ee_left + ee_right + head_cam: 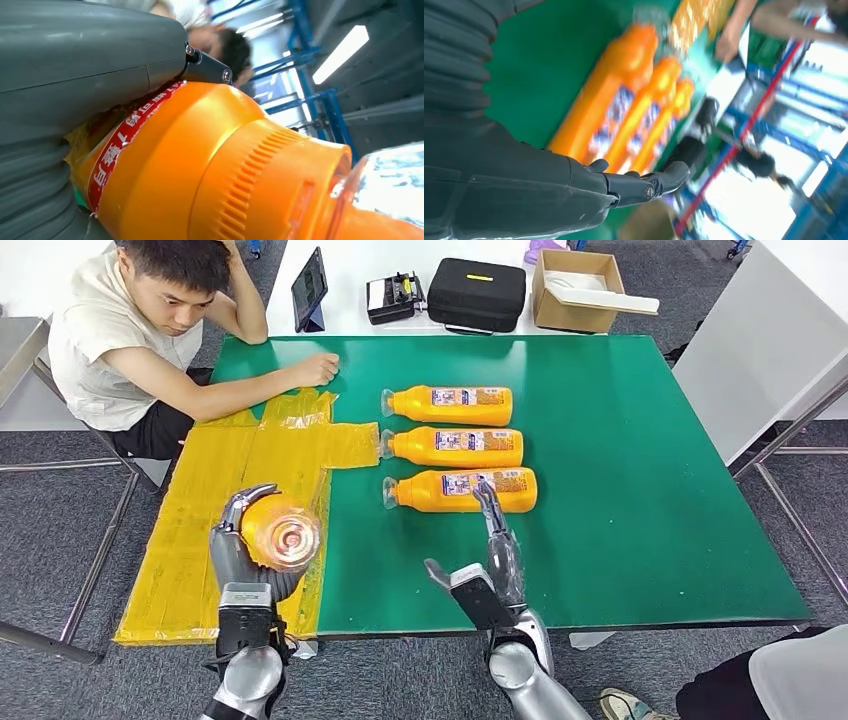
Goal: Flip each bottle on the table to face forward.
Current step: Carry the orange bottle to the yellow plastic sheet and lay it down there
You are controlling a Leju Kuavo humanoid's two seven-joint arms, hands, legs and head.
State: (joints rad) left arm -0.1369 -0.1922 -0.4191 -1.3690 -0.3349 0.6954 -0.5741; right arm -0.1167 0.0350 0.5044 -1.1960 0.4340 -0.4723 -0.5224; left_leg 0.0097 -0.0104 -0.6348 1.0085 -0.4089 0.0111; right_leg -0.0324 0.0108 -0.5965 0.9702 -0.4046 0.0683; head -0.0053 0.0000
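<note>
A fourth bottle (281, 532) sits gripped in the left hand (243, 555) at lower left of the head view, cap toward the camera, above the yellow sheet (240, 470). Three bottles (452, 447) lie in a row at centre on the green table (640, 490), labels up. The right hand (492, 550), fingers spread and empty, reaches over the nearest; the next move is likely laying the held bottle label-up beside the row.

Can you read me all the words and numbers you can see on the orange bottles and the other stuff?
Three orange plastic bottles lying on the green table: labels too small to read.
Orange plastic bottle held in the left hand: red band with white characters, turned sideways and cut off, not readable.
Black tablet, black case, cardboard box: no readable text.
</note>
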